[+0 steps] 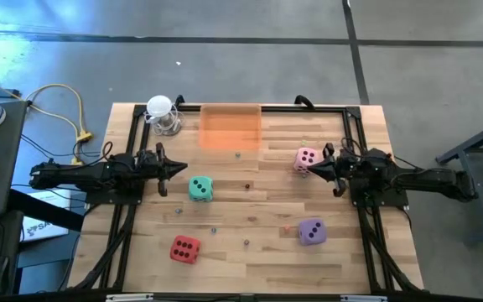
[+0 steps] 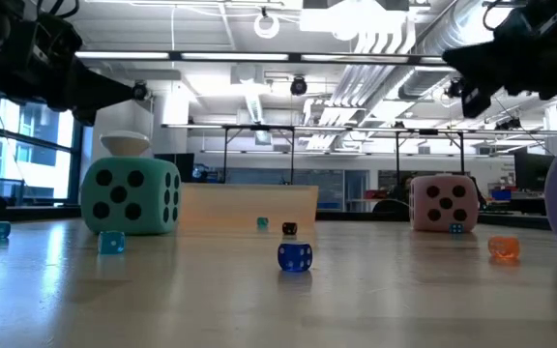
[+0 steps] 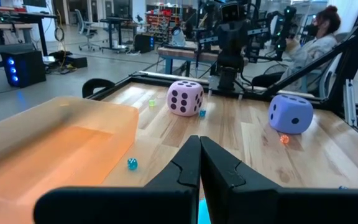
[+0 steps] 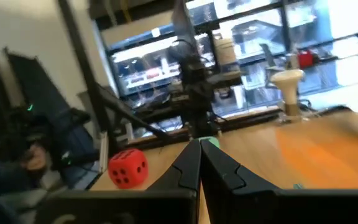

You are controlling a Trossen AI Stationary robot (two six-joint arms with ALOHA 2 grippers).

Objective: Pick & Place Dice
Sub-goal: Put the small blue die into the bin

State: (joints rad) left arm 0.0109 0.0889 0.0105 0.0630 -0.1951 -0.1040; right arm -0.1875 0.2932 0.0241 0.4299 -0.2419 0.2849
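Pink die (image 4: 128,168) — beside closed right gripper (image 4: 199,163)

High cam looks straight down on the whole tabletop (image 1: 250,193); low cam sits at its surface, facing the room. Wrist cams face each other across it; all but the right wrist cam share the pink die (image 1: 307,158).

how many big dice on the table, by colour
pink soft cube die: 1
teal green soft cube die: 1
purple soft cube die: 1
red soft cube die: 1
total: 4
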